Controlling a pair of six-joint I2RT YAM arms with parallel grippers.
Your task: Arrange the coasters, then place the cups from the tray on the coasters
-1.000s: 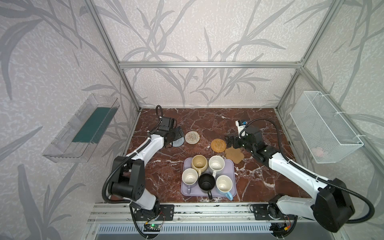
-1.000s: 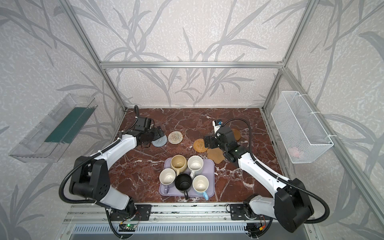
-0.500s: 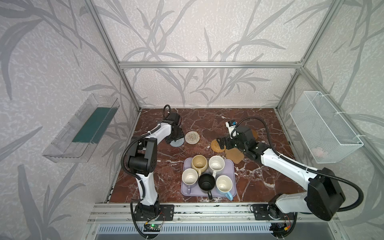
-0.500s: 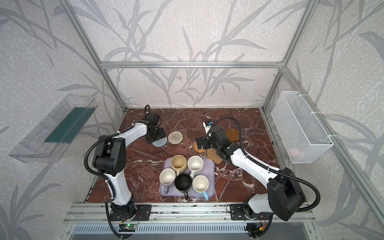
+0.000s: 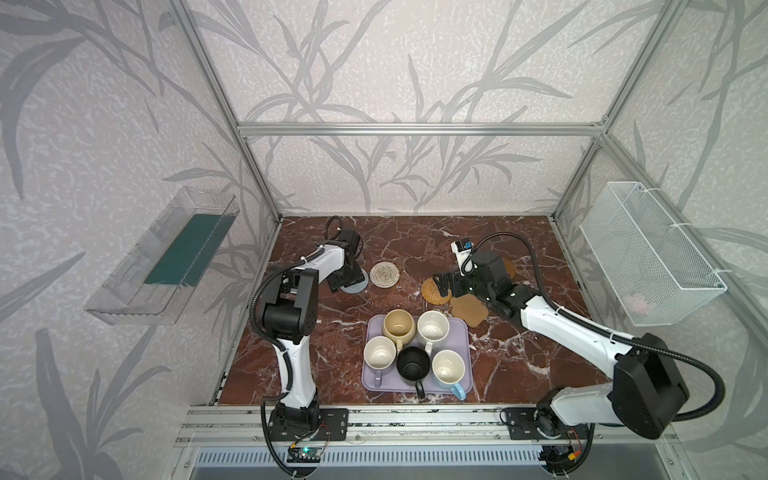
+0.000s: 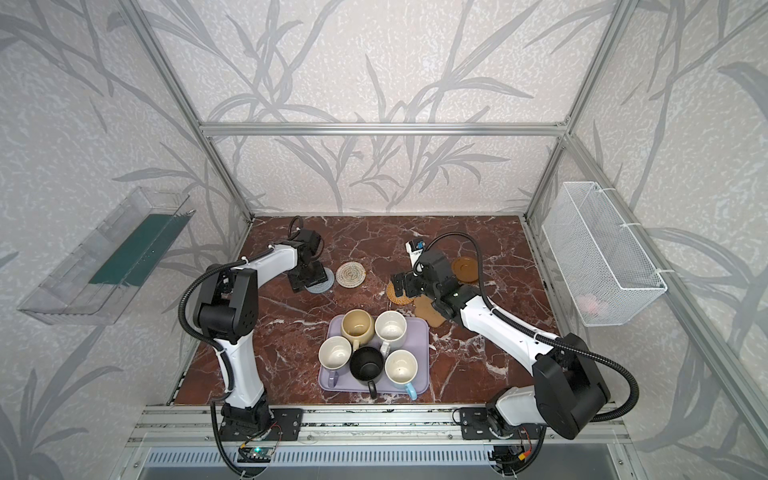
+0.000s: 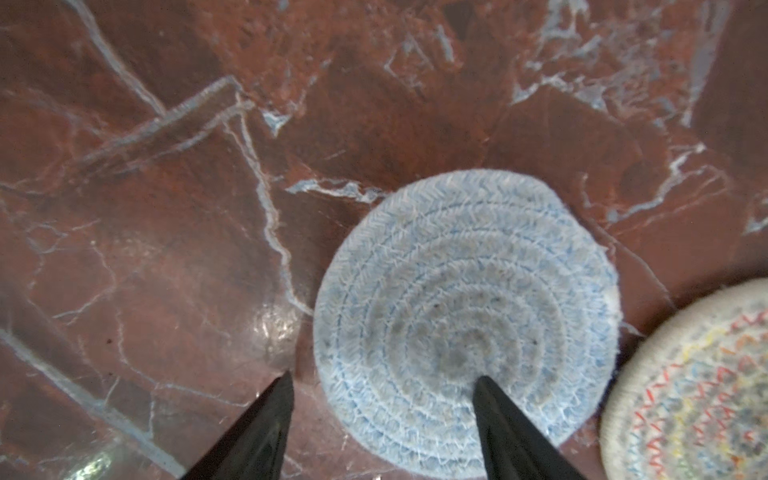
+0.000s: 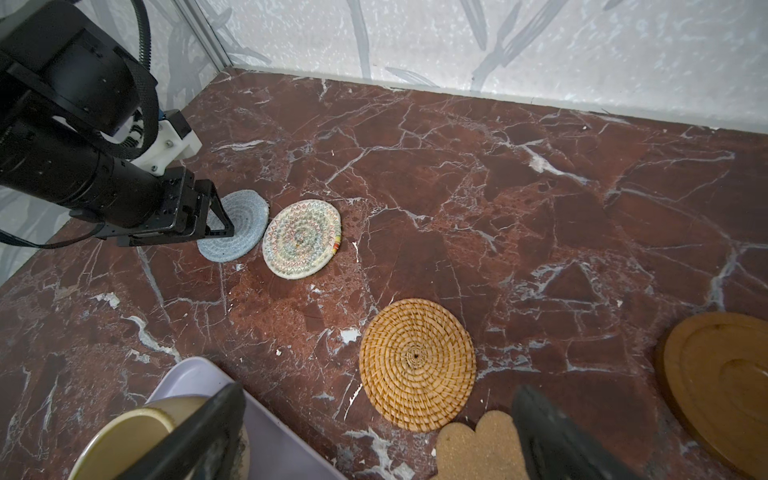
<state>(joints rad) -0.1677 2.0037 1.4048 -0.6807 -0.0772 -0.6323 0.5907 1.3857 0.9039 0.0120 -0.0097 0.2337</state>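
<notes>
Five coasters lie on the marble: grey-blue (image 5: 358,285), cream woven (image 5: 385,274), golden rattan (image 5: 433,291), tan paw (image 5: 469,309) and brown saucer (image 6: 465,268). My left gripper (image 7: 382,376) is open and low. One finger (image 7: 498,419) is over the grey-blue coaster (image 7: 465,291), the other on bare table beside its rim. My right gripper (image 8: 378,390) is open and empty, hovering by the golden rattan coaster (image 8: 417,363) and the paw coaster (image 8: 478,449). The lavender tray (image 5: 462,332) holds beige (image 5: 398,326), speckled (image 5: 433,328), lavender (image 5: 379,353), black (image 5: 412,363) and light blue (image 5: 448,368) cups.
A clear plastic bin (image 5: 166,257) hangs on the left wall and a white wire basket (image 5: 648,257) on the right wall. The right forearm (image 5: 561,328) stretches over the table right of the tray. The cream coaster (image 7: 698,395) lies close beside the grey-blue one.
The left gripper's jaws have narrowed over the grey-blue coaster's edge and it has come down close to the table. The right gripper has slid left from the paw coaster toward the golden rattan one.
</notes>
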